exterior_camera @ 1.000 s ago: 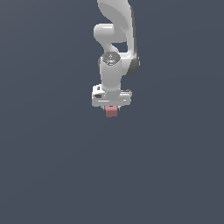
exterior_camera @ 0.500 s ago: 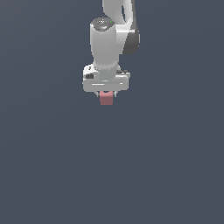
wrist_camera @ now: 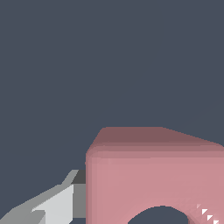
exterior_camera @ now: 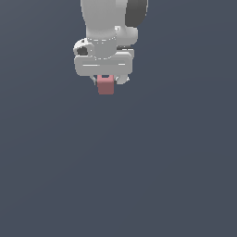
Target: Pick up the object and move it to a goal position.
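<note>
arm (exterior_camera: 111, 18) cut by exterior top edge | block (exterior_camera: 106, 85) top hidden behind gripper (exterior_camera: 105, 79) | wrist view: block (wrist_camera: 153, 175) cropped bottom/right, one fingertip seen at its left

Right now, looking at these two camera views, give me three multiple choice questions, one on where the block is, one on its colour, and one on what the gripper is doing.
1. Where is the block in the exterior view?
A. Lying on the floor near the bottom edge
B. Just under the white gripper, in the upper part of the picture
C. Far off at the exterior view's right

2. What colour is the block?
A. Bright green
B. Dull pinkish red
C. Yellow

3. What is the state of the gripper?
A. Shut on the block, holding it
B. Wide open with nothing in it
C. Out of sight in both views

Answers: 1 B, the block sticks out directly below the gripper body near the top of the frame. 2 B, both views show a matte pinkish red, filling much of the wrist view. 3 A, the block hangs from the gripper with only bare grey surface around it.
</note>
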Robot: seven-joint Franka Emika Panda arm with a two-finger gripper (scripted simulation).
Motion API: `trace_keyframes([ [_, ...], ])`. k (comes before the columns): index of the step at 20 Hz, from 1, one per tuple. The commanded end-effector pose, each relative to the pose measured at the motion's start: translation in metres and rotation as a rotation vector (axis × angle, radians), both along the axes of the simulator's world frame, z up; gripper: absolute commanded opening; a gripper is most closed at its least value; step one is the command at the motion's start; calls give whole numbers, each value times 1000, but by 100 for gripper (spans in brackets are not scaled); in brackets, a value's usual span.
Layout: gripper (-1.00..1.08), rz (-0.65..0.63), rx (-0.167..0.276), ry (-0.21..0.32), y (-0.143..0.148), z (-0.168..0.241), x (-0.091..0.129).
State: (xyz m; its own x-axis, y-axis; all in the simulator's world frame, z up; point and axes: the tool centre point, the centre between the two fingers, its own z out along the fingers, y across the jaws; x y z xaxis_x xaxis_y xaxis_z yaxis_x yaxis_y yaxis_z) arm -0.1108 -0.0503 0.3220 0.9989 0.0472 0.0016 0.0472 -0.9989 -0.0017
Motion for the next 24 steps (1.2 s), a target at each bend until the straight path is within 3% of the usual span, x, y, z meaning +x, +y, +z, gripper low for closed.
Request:
trace_keyframes([
  [1,-100,0,0,1,-6,25,-1],
  [13,-100,0,-1,1,-32,135,2],
  [24,-100,0,-2,2,-43,181,5],
])
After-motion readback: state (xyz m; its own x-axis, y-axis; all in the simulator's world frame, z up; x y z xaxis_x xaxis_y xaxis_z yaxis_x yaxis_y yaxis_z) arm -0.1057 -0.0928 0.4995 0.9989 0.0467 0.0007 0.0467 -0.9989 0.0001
